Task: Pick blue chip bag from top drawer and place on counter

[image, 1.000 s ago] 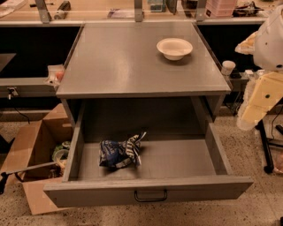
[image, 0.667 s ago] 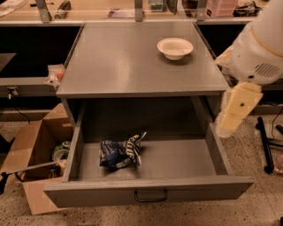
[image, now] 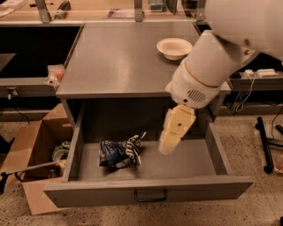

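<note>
The blue chip bag (image: 119, 152) lies crumpled on the floor of the open top drawer (image: 150, 190), left of the middle, its striped end pointing right. The counter (image: 119, 57) is the flat grey top of the cabinet above the drawer. My gripper (image: 170, 139) hangs from the white arm over the drawer's middle, just right of the bag and a little above the drawer floor. It does not touch the bag and holds nothing that I can see.
A white bowl (image: 174, 47) stands at the counter's back right. A brown cardboard box (image: 35, 163) with clutter sits on the floor left of the drawer. A tan bench (image: 88, 11) with metal posts runs behind. Cables and a black stand (image: 264, 145) are at right.
The arm has swung in from the right edge to the left and down. The gripper now hangs over the open drawer beside the bag. The bag has not moved.
</note>
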Action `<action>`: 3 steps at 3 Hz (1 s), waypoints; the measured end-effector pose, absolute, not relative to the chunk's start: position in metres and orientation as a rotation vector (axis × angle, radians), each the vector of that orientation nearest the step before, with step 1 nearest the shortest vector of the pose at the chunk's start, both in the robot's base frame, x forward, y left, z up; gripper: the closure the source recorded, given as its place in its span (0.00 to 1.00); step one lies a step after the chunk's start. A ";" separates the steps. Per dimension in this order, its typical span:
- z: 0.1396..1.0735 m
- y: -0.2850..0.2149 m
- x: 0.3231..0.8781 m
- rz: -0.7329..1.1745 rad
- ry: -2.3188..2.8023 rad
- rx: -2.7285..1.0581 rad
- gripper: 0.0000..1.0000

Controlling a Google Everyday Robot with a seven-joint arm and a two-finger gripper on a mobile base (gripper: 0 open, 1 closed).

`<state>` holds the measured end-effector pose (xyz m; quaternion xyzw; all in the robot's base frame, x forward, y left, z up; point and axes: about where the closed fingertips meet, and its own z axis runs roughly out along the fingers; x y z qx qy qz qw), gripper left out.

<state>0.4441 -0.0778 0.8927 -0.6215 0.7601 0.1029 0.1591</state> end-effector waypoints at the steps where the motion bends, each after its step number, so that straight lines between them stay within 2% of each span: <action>1: 0.857 -0.023 0.444 0.431 2.165 -1.750 0.00; 2: 0.857 -0.023 0.444 0.431 2.165 -1.750 0.00; 3: 0.782 -0.021 0.454 0.421 2.187 -1.800 0.00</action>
